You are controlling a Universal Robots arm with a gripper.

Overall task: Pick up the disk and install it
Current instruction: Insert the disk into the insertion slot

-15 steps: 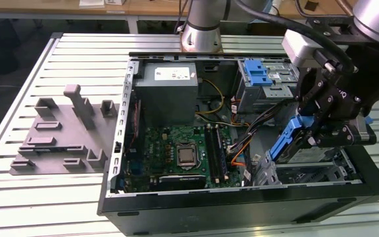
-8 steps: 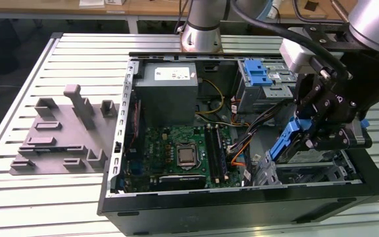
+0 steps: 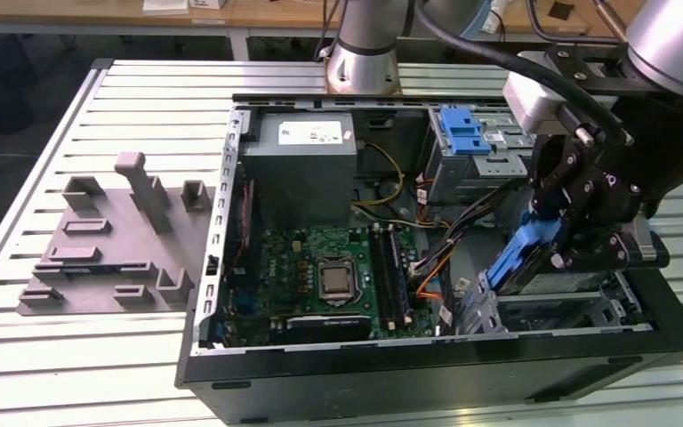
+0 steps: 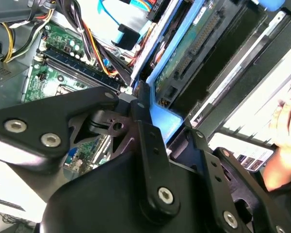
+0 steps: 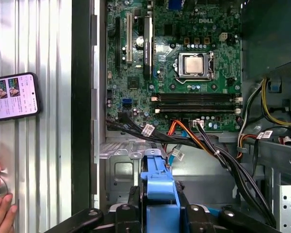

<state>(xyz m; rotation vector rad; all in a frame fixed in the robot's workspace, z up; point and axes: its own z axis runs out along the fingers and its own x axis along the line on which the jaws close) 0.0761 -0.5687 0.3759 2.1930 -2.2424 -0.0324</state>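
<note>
over the drive bay (image 3: 561, 307) at the exterior view's right, the pincer (image 3: 576, 249) gripped the disk (image 3: 511, 261), which hung tilted. doing this well likely meant squaring its blue caddy with the bay and keeping clear of the cables (image 3: 475, 213).

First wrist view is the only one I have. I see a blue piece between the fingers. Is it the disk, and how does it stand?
Observer: Yes. In the exterior view the gripper holds the disk tilted, just over the bay at the exterior view's right.
Operator: Can you see its connector side?
Observer: Yes. In the second wrist view the connector runs along the disk's exposed edge.
</note>
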